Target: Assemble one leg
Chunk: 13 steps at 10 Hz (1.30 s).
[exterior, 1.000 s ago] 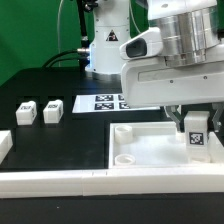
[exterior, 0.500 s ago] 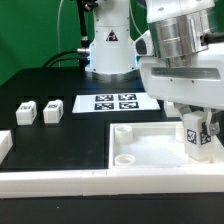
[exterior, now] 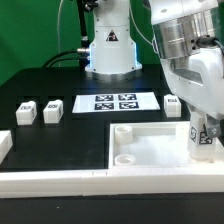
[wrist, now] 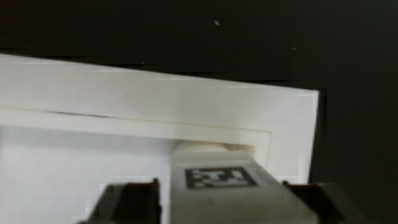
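Note:
My gripper (exterior: 204, 124) is shut on a leg (exterior: 203, 146), a small white post with a black-and-white tag. It holds the leg roughly upright over the near corner of the large white panel (exterior: 150, 150) on the exterior view's right. In the wrist view the leg (wrist: 214, 165) sits between my two dark fingers (wrist: 135, 205), with the gripper (wrist: 222, 208) above the panel (wrist: 107, 100) near its corner. Whether the leg's lower end touches the panel is hidden. Two more legs (exterior: 25, 110) (exterior: 52, 111) lie on the black table at the left.
The marker board (exterior: 118, 102) lies behind the panel. A small white tagged block (exterior: 173, 104) stands beside it. A white piece (exterior: 4, 144) sits at the far left edge. A low white wall (exterior: 90, 182) runs along the front. The robot base (exterior: 108, 45) stands at the back.
My gripper has moved slightly toward the exterior view's right with the leg in it, and the wrist has turned. The leg has turned with it at the same corner of the panel.

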### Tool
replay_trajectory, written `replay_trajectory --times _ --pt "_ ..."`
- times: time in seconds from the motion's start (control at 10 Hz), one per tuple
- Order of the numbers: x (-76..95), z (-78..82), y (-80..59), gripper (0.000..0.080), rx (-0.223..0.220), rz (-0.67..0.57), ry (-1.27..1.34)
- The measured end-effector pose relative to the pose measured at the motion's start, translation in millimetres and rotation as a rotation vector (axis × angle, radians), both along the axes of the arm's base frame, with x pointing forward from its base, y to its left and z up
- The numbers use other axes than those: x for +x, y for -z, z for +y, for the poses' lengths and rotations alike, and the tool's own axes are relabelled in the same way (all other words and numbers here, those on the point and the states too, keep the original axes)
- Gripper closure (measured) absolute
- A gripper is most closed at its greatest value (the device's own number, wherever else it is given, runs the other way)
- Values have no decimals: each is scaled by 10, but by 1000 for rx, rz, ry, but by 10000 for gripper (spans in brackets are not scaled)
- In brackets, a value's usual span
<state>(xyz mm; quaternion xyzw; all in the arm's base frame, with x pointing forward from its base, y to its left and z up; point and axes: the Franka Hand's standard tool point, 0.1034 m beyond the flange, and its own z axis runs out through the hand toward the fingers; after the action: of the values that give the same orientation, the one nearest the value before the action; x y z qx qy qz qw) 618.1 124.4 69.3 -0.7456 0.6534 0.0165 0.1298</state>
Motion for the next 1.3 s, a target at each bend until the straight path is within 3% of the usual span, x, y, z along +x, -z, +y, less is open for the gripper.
replay_trajectory --times 0.2,0.3,0.5,0.7,0.8,1.0,1.3 --pt "-1 4 0 204 -7 -10 -46" --pt "-1 3 0 204 -14 -19 -85" --pt "-6 8 0 155 -57 -69 -364" --pt "58 -26 -14 150 -116 -122 -690" --pt "93 -51 -34 150 -126 -131 -776" --pt "165 -86 -107 150 -220 -204 -1110" --pt "91 -250 -59 150 -296 -275 -1401"
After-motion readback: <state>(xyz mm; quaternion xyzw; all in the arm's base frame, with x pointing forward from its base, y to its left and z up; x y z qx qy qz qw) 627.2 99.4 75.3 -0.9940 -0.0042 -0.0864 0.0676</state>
